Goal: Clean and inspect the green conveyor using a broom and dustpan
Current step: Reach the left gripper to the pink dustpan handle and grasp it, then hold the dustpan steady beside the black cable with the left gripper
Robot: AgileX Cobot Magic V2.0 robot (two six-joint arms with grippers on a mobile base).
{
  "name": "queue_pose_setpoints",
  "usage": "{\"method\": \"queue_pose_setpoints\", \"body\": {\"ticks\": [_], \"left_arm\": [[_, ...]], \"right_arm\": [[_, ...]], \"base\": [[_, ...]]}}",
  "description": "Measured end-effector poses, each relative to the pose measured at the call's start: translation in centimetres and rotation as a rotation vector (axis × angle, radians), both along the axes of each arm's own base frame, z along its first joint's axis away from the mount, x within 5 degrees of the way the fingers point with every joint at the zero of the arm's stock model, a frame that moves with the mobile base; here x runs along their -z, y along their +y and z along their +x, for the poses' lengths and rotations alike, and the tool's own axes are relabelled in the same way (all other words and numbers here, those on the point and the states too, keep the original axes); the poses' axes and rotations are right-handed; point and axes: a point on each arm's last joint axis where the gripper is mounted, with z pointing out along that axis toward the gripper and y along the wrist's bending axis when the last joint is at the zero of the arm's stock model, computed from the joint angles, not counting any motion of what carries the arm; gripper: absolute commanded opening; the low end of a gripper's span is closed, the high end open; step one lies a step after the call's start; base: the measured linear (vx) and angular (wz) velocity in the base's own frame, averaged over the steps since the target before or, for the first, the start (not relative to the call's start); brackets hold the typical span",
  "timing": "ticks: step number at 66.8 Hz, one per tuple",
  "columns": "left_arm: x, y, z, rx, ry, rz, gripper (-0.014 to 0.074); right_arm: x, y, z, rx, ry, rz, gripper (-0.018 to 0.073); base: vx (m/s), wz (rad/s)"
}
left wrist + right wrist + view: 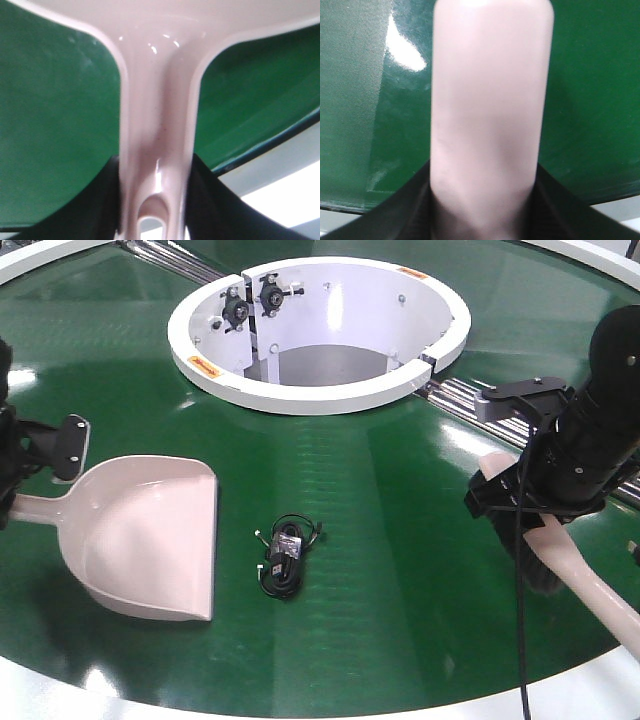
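The left gripper (155,215), mostly cut off at the front view's 9 o'clock edge, clamps the slim handle of the dustpan (150,540), which lies on the green conveyor (400,570) at 8 o'clock from the white hub (300,395). At 4 o'clock the right gripper (525,505) is closed on the broom (590,585), whose bristles are largely hidden behind the arm and whose far end runs out of frame. A black cable bundle (285,558) lies on open belt between them, about midway from the white hub to the outer white rim (60,690) at 6 o'clock.

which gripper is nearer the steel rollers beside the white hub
Right. The right gripper, holding the broom, sits close beside the rollers; the left gripper, holding the dustpan, is far off to their left.
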Motion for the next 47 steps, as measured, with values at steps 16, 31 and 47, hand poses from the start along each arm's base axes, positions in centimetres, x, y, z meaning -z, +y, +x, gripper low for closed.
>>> {"method": "queue_pose_setpoints", "body": {"ticks": [16, 31, 47], "left_arm": [[0.1, -2.7, -0.2, 0.048, 0.001, -0.025, -0.0008], [0.3, -4.3, -0.2, 0.090, 0.006, -0.025, -0.0008], [1.0, -5.4, -0.1, 0.101, 0.024, -0.035, -0.0008]], "right_arm": [[0.0, 0.0, 0.0, 0.000, 0.000, 0.000, -0.0003], [0.0, 0.0, 0.0, 0.000, 0.000, 0.000, -0.0003], [0.0, 0.0, 0.0, 0.000, 0.000, 0.000, -0.0003]], "base": [[0.00, 0.00], [0.00, 0.00], [0.00, 0.00]]}}
